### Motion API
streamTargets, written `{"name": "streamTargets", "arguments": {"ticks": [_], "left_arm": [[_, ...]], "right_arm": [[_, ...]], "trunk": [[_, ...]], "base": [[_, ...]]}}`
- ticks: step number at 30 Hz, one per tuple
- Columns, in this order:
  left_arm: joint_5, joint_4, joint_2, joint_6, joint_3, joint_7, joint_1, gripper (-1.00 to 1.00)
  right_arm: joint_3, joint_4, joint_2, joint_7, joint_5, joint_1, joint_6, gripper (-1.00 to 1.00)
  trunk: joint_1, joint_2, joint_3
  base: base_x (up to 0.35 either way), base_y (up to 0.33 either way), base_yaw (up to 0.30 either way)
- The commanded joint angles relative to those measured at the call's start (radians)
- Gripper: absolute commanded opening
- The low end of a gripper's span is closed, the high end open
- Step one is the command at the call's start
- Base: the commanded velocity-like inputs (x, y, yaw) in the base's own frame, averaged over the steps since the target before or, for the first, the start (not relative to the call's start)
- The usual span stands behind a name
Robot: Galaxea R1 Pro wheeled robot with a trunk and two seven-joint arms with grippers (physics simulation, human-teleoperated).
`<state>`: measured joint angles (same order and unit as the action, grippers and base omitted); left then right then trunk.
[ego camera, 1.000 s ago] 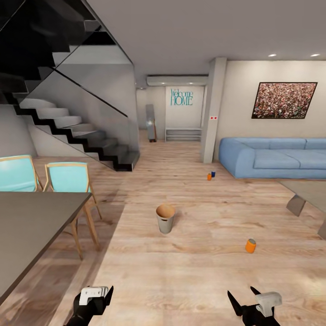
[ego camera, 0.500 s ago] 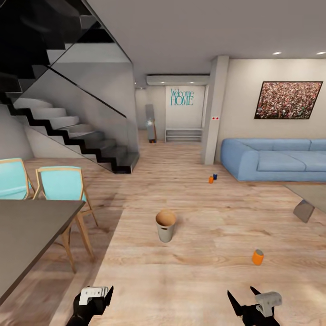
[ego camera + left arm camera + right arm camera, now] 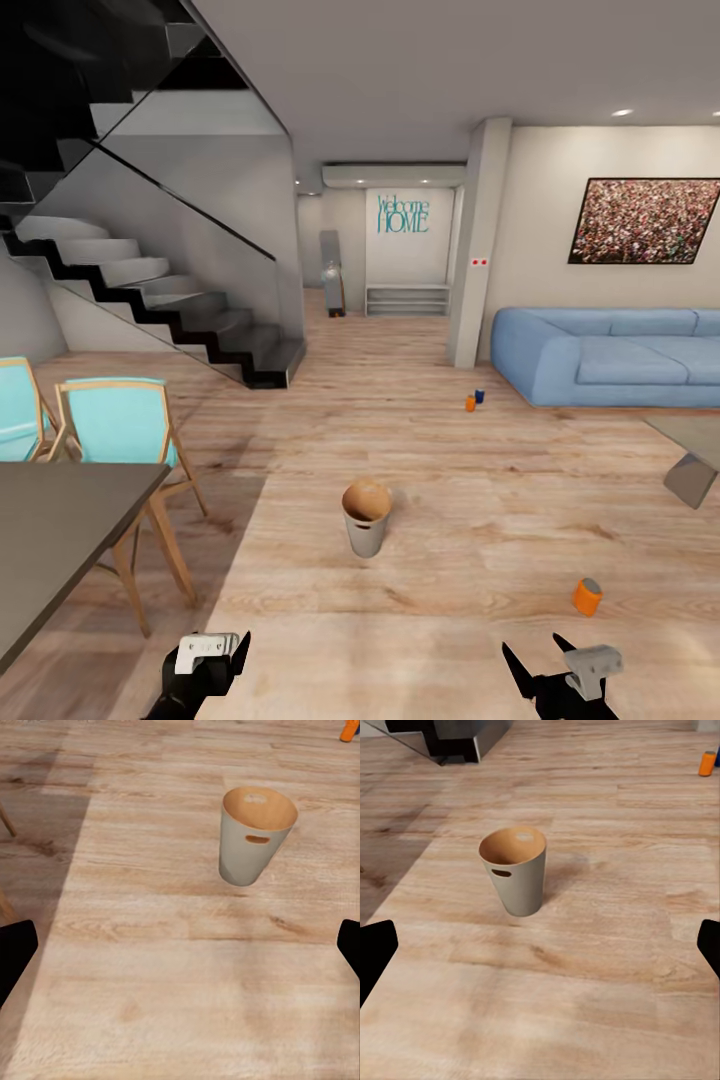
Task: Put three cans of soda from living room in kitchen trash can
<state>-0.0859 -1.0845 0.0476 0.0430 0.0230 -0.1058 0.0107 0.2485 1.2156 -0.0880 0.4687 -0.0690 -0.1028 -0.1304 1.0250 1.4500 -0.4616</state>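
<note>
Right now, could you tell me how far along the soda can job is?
Nothing looks done: an orange can lies near on the floor, two more cans stand by the sofa. Both the left gripper and right gripper are open and empty. The bin stands ahead; all three remain.

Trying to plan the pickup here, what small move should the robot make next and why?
Probably roll forward and turn slightly right toward the nearest orange can. It stands on the floor ahead of the right gripper, which looks open and empty, while the other two cans sit much farther off by the sofa.
</note>
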Motion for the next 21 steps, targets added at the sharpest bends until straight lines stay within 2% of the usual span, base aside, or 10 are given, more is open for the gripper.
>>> {"name": "streamTargets", "arguments": {"ticks": [1, 21], "left_arm": [[0.000, 0.000, 0.000, 0.000, 0.000, 0.000, 0.000, 1.00], [0.000, 0.000, 0.000, 0.000, 0.000, 0.000, 0.000, 1.00]], "right_arm": [[0.000, 0.000, 0.000, 0.000, 0.000, 0.000, 0.000, 1.00], [-0.004, -0.001, 0.001, 0.001, 0.000, 0.000, 0.000, 1.00]], "trunk": [[0.000, 0.000, 0.000], [0.000, 0.000, 0.000]], "base": [[0.308, 0.000, 0.000], [0.308, 0.000, 0.000]]}}
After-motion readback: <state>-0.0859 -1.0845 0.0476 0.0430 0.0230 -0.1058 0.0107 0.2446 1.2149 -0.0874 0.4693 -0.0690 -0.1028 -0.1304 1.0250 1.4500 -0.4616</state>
